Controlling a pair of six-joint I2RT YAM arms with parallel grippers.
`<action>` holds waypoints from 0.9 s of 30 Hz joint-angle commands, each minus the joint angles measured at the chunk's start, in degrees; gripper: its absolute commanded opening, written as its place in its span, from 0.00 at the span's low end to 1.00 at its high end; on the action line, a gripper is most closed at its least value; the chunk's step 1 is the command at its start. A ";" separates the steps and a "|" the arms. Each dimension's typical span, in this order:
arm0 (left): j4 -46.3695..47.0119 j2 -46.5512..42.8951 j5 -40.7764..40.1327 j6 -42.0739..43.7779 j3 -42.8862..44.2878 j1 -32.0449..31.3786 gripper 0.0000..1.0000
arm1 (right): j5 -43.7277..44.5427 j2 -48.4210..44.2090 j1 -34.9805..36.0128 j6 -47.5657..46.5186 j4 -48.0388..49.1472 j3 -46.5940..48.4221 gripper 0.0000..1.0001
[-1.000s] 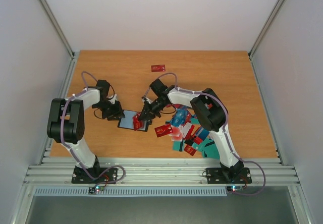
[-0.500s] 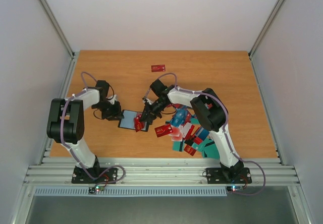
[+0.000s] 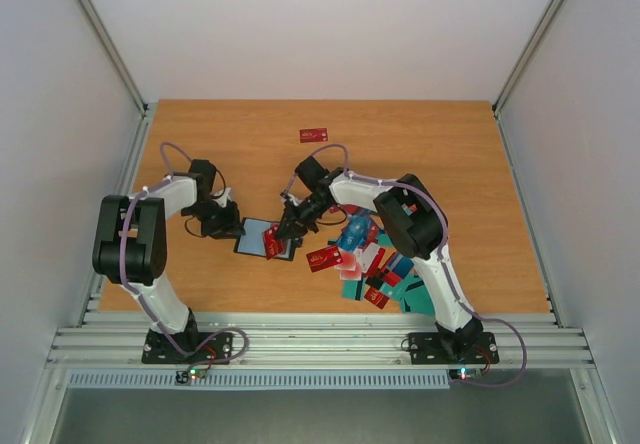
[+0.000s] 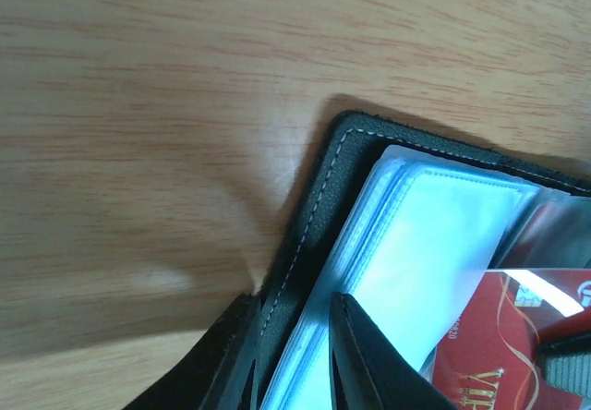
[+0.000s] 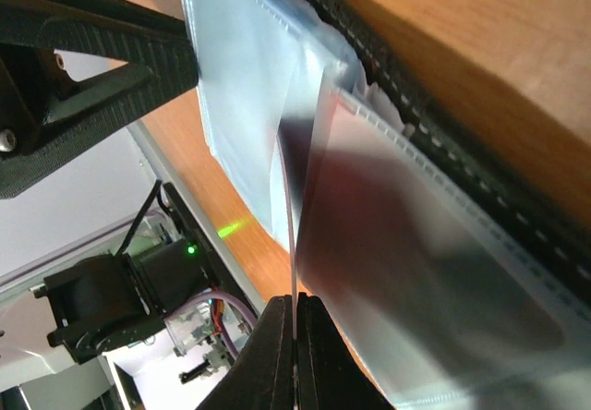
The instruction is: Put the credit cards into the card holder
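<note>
Card holder (image 3: 262, 240) lies open on the table (image 3: 450, 164), clear sleeves up. Right gripper (image 5: 295, 310) pinches a red card (image 4: 503, 341) edge-on, jaws closed tight, the card's far end at a sleeve mouth. Left gripper (image 4: 295, 341) straddles the holder's stitched left edge, jaws narrowly apart; actual clamping cannot be told. Remaining credit cards (image 3: 372, 264) are heaped to the right.

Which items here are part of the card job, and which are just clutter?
Job: card holder, straddled by left gripper; red card in right gripper; card pile; lone red card.
Not job: only the table, frame rails.
</note>
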 commanded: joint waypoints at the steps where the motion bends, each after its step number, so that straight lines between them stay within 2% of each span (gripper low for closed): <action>1: 0.95 1.54 0.69 1.08 -2.01 -0.31 0.23 | 0.02 2.58 0.23 0.74 0.86 1.92 0.01; 10: 0.82 1.99 0.56 1.06 -2.20 -0.33 0.22 | 1.31 1.87 -0.39 2.70 5.05 0.21 0.01; 27: 1.14 2.66 1.80 -0.37 -2.99 -0.35 0.20 | 6.26 -0.20 -0.40 9.96 18.85 -8.17 0.01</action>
